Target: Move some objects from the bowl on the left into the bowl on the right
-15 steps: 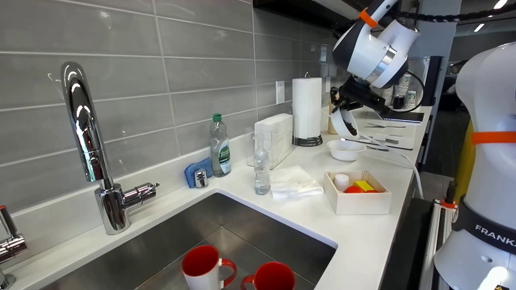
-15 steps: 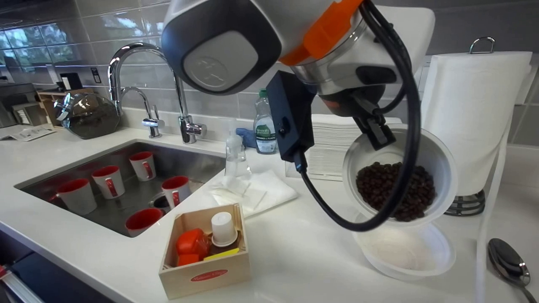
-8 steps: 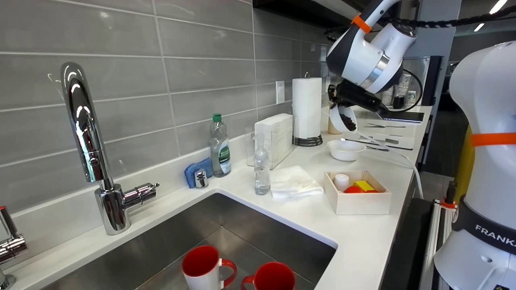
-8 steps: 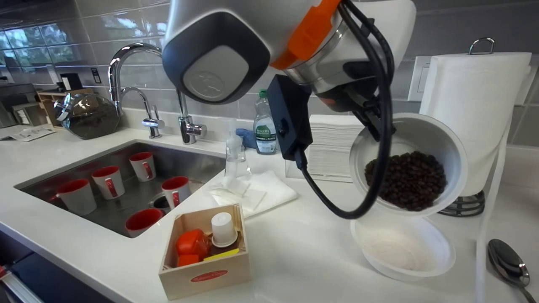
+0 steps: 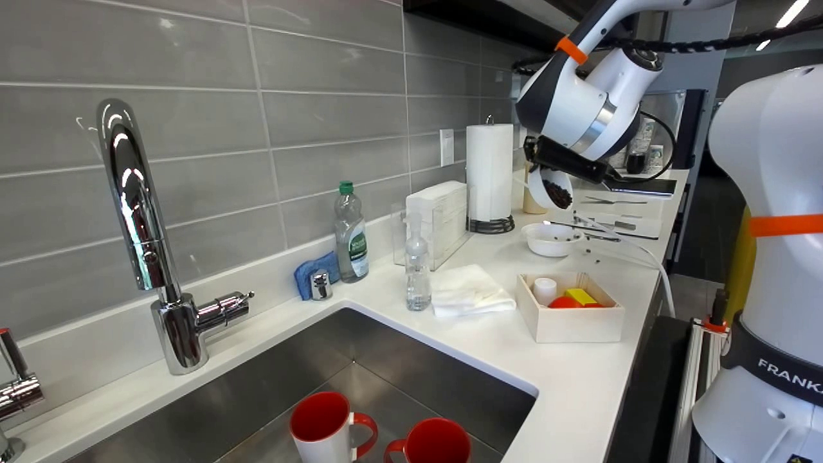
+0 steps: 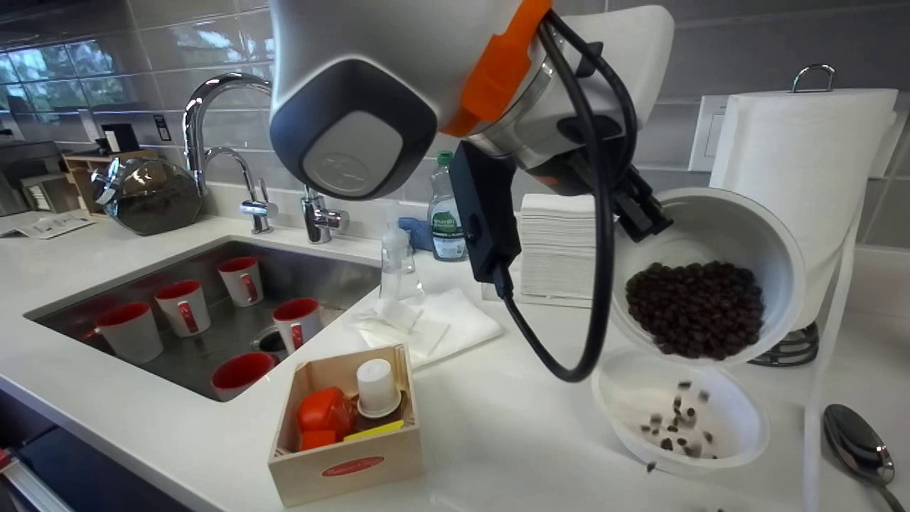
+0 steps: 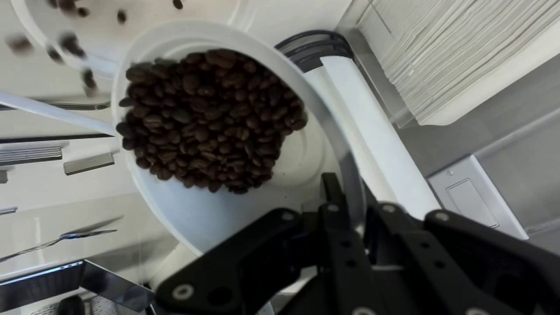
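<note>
The transfer looks to be in its early stage. The hand (image 7: 350, 199) pinches the rim of the tipped bowl (image 6: 725, 231), at about four o'clock on it in the wrist view, and holds it in the air above the bench (image 6: 512, 427), steeply tilted. Most of the dark beans (image 7: 205, 122) lie heaped inside it. The receiving bowl (image 6: 625, 405) stands upright on the bench, at about six o'clock from the tipped one in an exterior view; a thin scatter shows in or over it, several blurred as if in mid-fall, so I cannot tell how many have landed. At least one bean is outside its rim, near seven o'clock; whether it lies on the bench is unclear. I would count grasping, lifting and lining up as done, and pouring as begun. Left to do, in my judgement: let more beans across, since so few have crossed, keep the stream inside the lower rim, then level the tipped bowl and set it down.
</note>
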Robot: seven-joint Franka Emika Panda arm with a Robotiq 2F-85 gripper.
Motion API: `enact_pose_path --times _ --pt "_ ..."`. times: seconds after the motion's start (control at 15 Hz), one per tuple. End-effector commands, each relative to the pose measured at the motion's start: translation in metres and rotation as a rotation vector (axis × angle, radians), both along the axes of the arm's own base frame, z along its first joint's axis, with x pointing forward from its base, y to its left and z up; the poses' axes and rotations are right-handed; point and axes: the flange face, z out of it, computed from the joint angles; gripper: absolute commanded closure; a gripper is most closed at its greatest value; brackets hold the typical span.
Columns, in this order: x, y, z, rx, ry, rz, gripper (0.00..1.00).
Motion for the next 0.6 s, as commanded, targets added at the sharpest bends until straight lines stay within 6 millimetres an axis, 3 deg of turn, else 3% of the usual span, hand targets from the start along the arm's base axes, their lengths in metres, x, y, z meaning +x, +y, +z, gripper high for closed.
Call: enact_pose_path --times 0.0,0.53 --pt "0.001 0.002 -0.006 -0.008 -0.030 -0.006 1.00" --pt "0.026 -0.004 -0.015 0.019 0.002 0.006 1.00"
